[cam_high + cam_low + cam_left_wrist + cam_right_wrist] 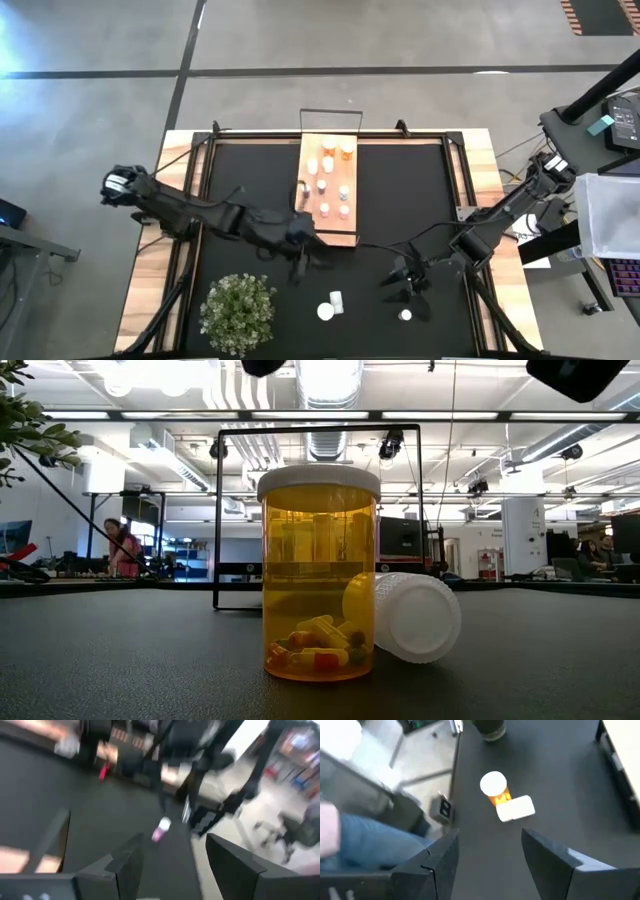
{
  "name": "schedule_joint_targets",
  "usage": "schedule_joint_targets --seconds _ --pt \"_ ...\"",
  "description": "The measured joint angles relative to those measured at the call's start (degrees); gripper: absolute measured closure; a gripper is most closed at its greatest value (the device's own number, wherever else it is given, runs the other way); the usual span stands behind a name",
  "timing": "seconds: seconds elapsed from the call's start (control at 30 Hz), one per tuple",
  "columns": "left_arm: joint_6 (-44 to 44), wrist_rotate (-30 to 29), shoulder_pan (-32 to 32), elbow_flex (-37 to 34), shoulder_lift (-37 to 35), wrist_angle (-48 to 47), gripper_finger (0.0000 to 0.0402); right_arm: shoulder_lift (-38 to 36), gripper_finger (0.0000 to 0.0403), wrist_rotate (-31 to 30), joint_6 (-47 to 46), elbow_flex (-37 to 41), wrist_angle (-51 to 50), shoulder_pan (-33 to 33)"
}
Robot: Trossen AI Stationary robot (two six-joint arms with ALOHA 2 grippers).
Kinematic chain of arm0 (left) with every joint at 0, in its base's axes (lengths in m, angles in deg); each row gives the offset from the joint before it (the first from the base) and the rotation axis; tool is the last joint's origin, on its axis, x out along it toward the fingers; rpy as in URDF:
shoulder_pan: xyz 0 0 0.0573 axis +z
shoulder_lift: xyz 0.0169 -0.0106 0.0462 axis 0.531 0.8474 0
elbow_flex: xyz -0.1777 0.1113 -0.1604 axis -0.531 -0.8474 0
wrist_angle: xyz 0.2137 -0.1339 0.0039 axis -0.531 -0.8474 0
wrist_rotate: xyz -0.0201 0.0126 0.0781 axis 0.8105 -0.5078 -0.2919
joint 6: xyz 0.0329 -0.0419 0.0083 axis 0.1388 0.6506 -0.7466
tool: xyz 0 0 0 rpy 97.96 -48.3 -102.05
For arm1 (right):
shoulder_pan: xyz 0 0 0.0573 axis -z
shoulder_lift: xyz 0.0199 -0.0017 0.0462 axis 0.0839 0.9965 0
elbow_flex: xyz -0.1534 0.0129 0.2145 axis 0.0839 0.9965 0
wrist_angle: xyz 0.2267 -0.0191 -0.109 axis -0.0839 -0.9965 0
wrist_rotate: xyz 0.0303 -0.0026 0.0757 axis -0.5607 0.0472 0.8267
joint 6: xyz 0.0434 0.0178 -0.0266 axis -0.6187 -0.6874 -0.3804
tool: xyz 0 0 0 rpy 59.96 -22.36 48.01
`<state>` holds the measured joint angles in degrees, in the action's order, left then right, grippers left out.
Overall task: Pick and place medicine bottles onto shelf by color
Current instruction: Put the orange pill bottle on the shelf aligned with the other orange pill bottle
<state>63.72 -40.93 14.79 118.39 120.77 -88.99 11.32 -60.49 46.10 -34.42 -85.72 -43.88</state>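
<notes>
The light-wood shelf (312,165) lies mid-table with several small bottles standing on it: orange (347,150), white (328,163) and pinkish (324,209). On the black mat near the front stand an orange white-capped bottle (326,311) (320,575) (494,787) and a small pink one (405,315) (161,830). A white bottle (337,299) (405,615) (516,809) lies on its side against the orange one. My left gripper (300,268) (172,842) hovers open off the shelf's near end. My right gripper (405,285) (489,834) hovers open above the mat, right of the orange and white pair.
A potted plant (238,310) stands at the front left of the mat. The shelf's black wire frame (316,430) rises at its far end. A person's leg (365,840) shows beyond the table edge; another person (120,545) is far off in the room.
</notes>
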Motion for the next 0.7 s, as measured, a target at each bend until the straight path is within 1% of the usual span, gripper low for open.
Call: schedule_joint_targets --seconds 0.1,0.2,0.27,0.33,0.43,0.53,0.6,0.7 --pt "0.0 -0.1 -1.4 4.9 3.7 -9.4 0.0207 -2.4 0.0199 -0.1 4.3 0.0 -6.1 0.0" --pt "-0.2 -0.1 -2.9 9.3 7.6 -18.6 0.0208 -4.7 0.0199 -2.0 4.4 0.0 -11.2 0.0" --pt "-2.3 -0.1 -3.9 11.6 10.1 -23.1 0.0208 -5.9 0.0199 -3.7 4.5 0.0 -14.8 0.0" --pt "-6.4 -0.2 -5.1 13.5 12.3 -27.4 0.0208 -7.0 0.0199 -5.0 4.5 0.0 -19.0 0.0" --pt "-12.0 -0.2 -6.7 15.9 15.7 -29.8 0.0208 -8.5 0.0199 -5.3 4.2 0.0 -25.6 0.0" --pt "-16.0 -1.1 -8.1 17.8 18.8 -29.9 0.0208 -9.3 0.0199 -5.0 3.8 0.0 -30.7 0.1" --pt "-18.1 -2.3 -8.7 18.8 20.6 -29.9 0.0208 -9.7 0.0199 -5.0 3.9 0.0 -32.8 0.1" --pt "-18.6 -4.4 -9.1 20.1 22.6 -30.0 0.0208 -9.8 0.02 -5.0 4.5 0.0 -34.0 0.1"
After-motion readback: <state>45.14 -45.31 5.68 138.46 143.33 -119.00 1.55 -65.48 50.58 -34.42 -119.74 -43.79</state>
